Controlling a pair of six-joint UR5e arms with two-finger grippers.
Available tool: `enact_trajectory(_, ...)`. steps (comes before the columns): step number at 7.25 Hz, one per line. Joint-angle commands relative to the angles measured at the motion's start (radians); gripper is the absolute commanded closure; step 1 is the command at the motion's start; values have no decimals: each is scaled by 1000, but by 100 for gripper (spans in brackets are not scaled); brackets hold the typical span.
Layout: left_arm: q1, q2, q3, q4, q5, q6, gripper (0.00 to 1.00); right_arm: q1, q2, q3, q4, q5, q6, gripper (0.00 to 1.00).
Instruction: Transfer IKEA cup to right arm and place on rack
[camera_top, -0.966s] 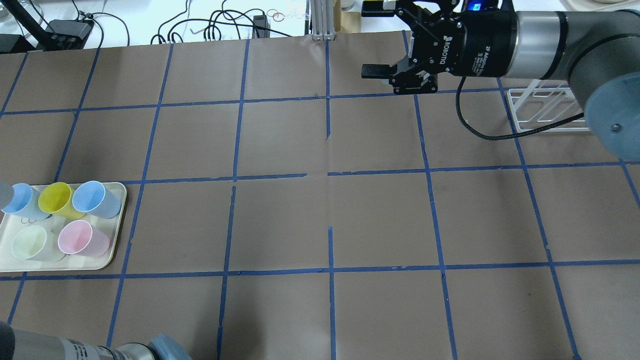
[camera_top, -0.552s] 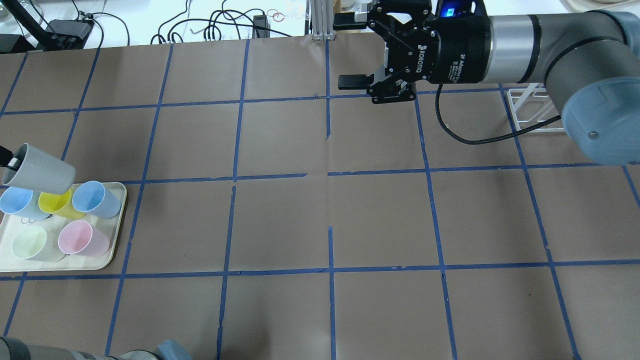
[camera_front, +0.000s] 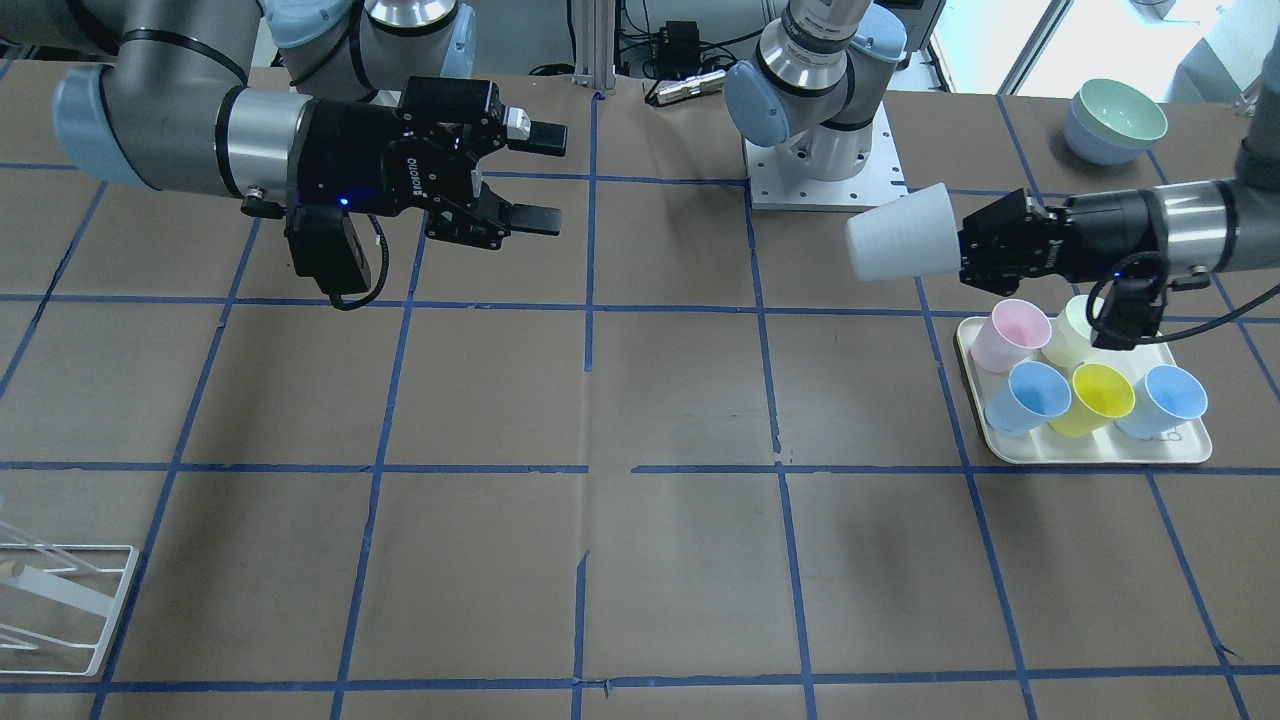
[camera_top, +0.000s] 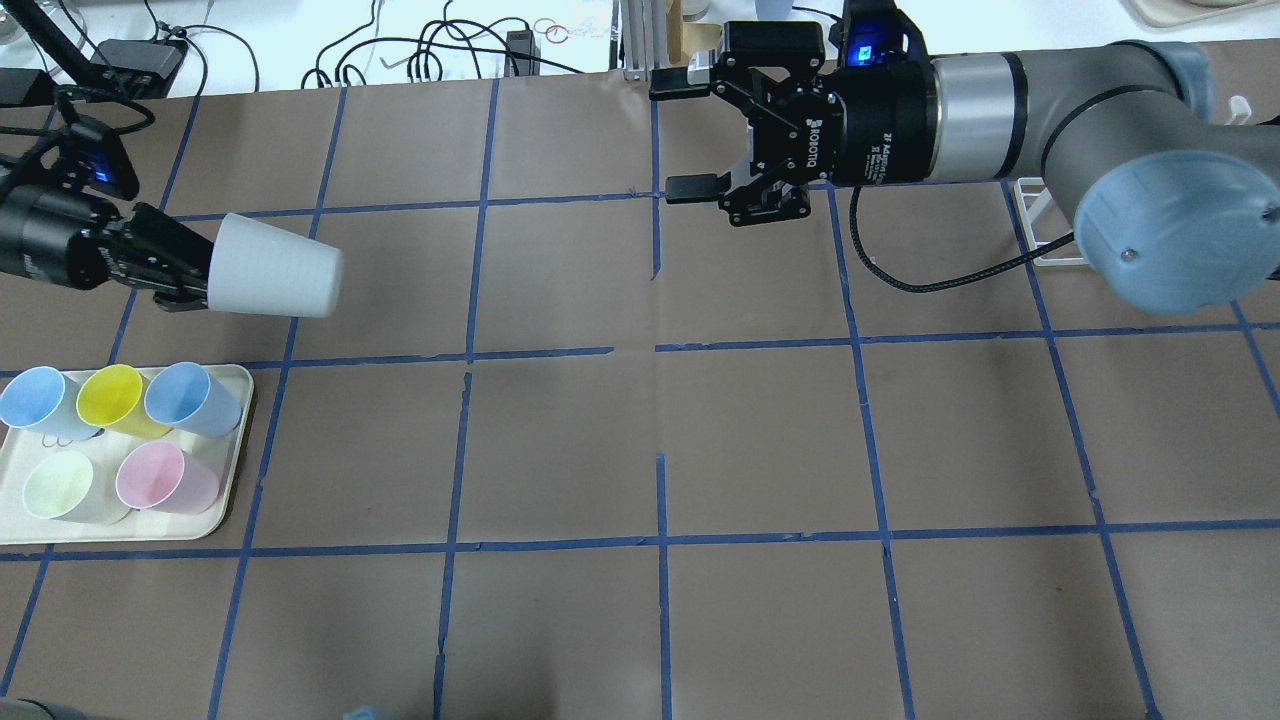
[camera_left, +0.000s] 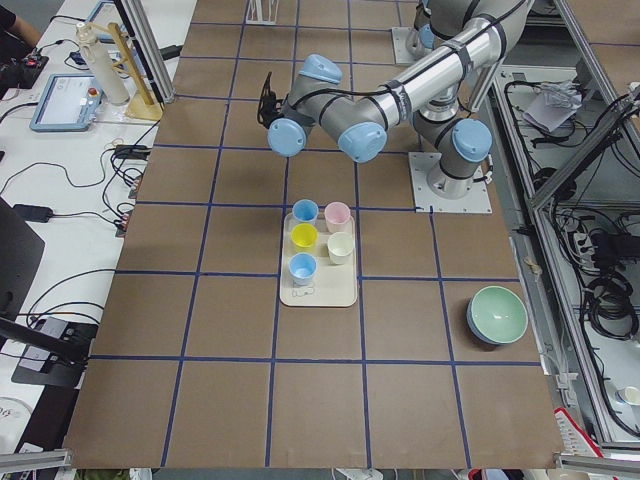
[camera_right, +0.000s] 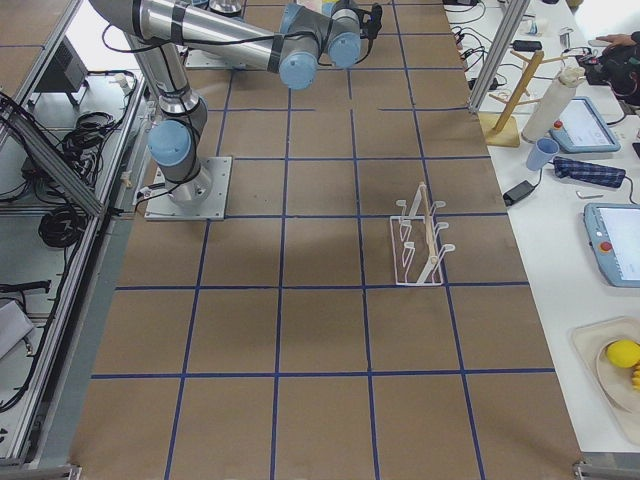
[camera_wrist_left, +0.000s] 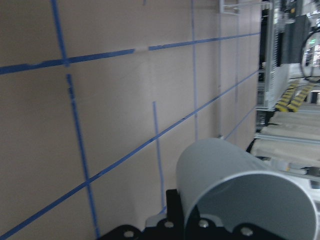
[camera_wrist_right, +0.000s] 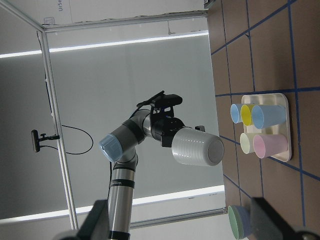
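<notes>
Cup (camera_top: 275, 280) lies sideways in the air beyond the tray (camera_top: 236, 470), base toward the centre of the table (camera_top: 560, 440), left gripper (camera_top: 195, 272) closed seemingly on its rim. Right gripper (camera_top: 680, 137), horizontal, jaws spread wide, faces it, well apart.

a tray (camera_front: 1100, 452) holds a pink cup (camera_top: 160, 478), green cup (camera_top: 58, 486), yellow cup (camera_top: 110, 394) and two blue cups (camera_top: 186, 396); stacked bowls (camera_front: 1118, 122) stand apart.

Front view: tray (camera_front: 1100, 455) holding five cups (camera_front: 1100, 395) sits mid-right, IKEA cup (camera_front: 900, 232) hangs just up-left of it, right gripper (camera_front: 545, 178) upper left, rack (camera_front: 60, 595) bottom-left corner.
</notes>
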Motion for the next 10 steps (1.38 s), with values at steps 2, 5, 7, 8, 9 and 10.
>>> enact_trajectory(2,-212,-8,-113,-27,-364,21,100,5,-4,2,17,2,57,0)
enact_trajectory(5,-333,19,-89,-132,-583,14,100,17,5,4,17,34,61,0)
enact_trajectory(7,-341,62,-87,-175,-586,12,100,16,37,1,11,36,51,0)
enact_trajectory(8,-343,77,-83,-180,-595,11,100,16,39,1,9,37,57,0)
enact_trajectory(9,-370,93,-83,-189,-601,9,100,16,39,-1,6,41,59,0)
enact_trajectory(10,-395,91,-83,-189,-641,11,100,16,36,-1,9,45,62,0)
